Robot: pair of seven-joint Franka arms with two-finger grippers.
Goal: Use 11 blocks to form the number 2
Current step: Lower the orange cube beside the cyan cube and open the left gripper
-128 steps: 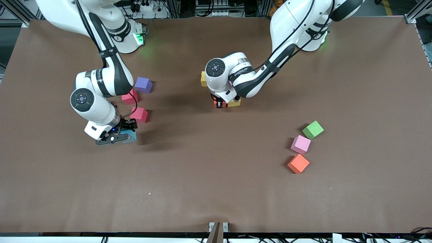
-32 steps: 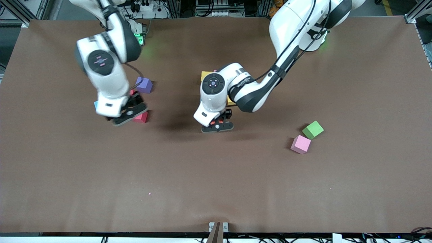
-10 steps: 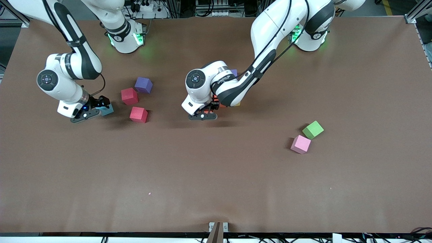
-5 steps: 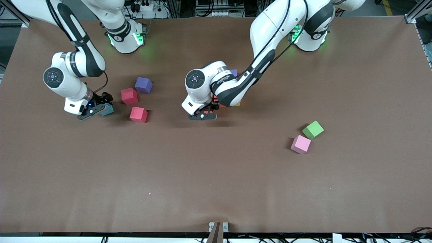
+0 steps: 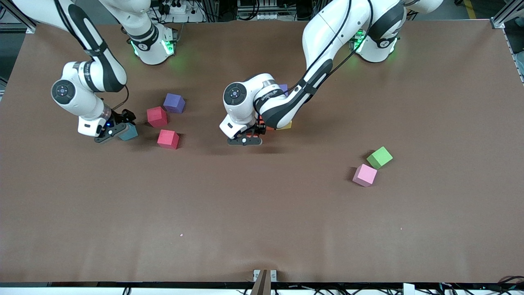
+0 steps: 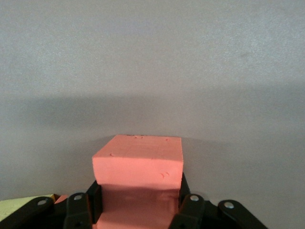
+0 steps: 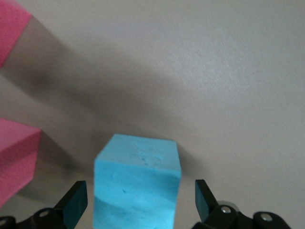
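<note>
Cubes – pink, green, purple, red, blue, orange, yellow – on brown table (image 5: 262, 213), w/ cables by bases.

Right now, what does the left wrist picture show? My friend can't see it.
The left gripper is shut on an orange block, its black fingers pressing two sides. The brown table fills the rest, and a bit of a yellow block peeks in at one corner.

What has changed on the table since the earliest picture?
The left tool fetched the orange cube from beside the pink cube and holds it at the digit. The right tool, now open, moved the blue cube toward its table end. Green, pink, purple and both red cubes stayed.
</note>
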